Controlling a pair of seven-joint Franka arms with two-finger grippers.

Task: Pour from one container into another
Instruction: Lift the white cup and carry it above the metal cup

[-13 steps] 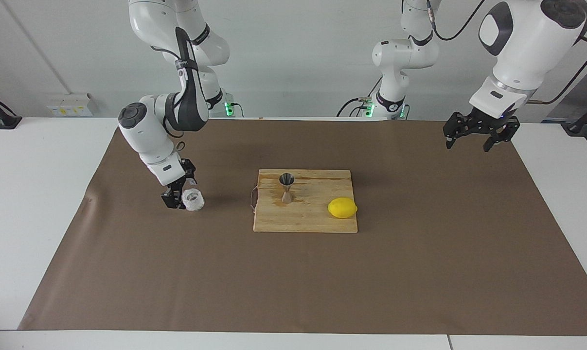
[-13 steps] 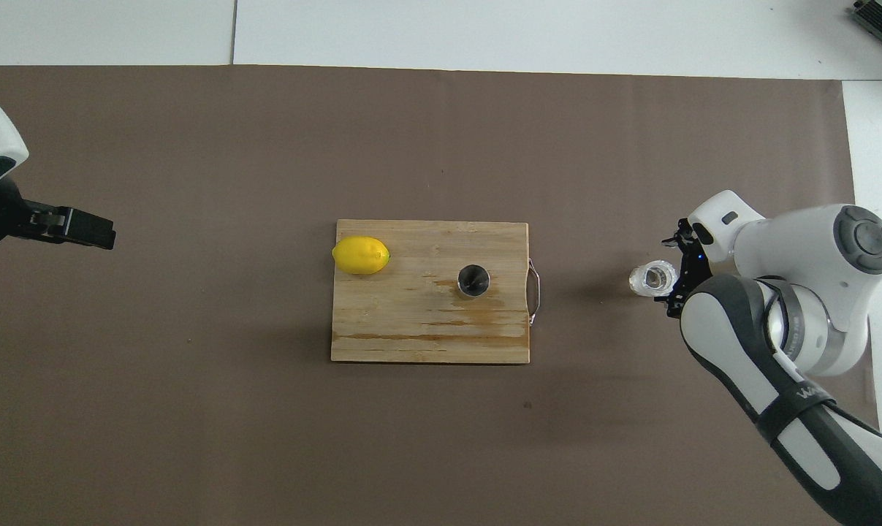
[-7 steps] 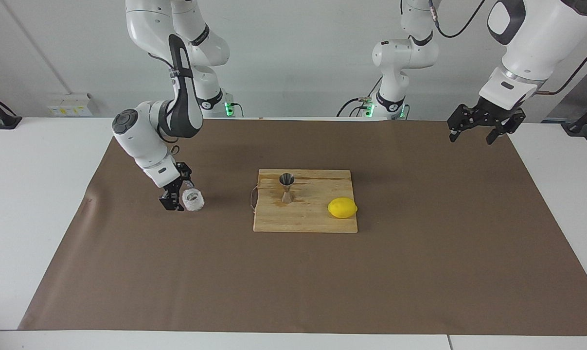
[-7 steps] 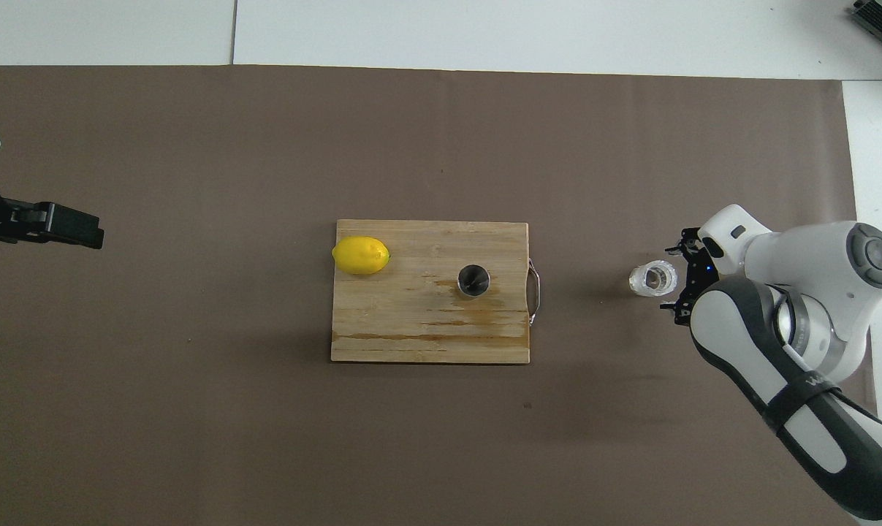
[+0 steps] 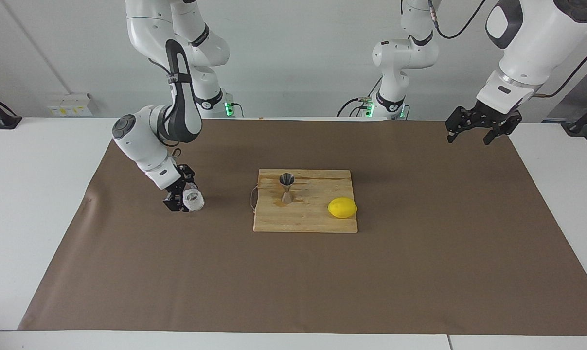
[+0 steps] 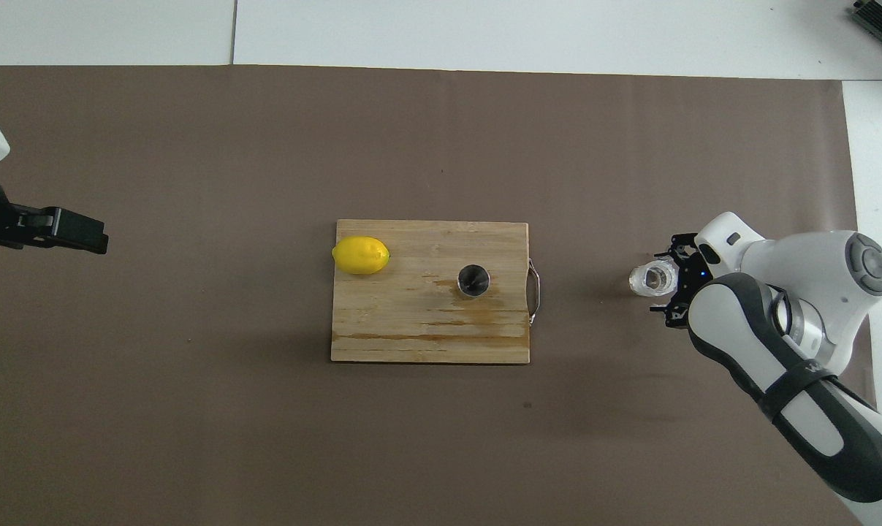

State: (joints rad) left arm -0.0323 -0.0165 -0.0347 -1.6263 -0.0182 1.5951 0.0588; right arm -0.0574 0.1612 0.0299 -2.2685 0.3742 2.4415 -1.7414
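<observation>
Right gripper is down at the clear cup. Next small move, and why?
Probably finish closing the right gripper on the clear cup, then lift. The cup sits on the brown mat between the fingers; the jigger waits upright on the cutting board. The left gripper waits, open.

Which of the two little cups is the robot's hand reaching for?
The clear crinkly cup on the brown mat, with the right gripper around it. The shiny steel jigger stands on the wooden cutting board.
</observation>
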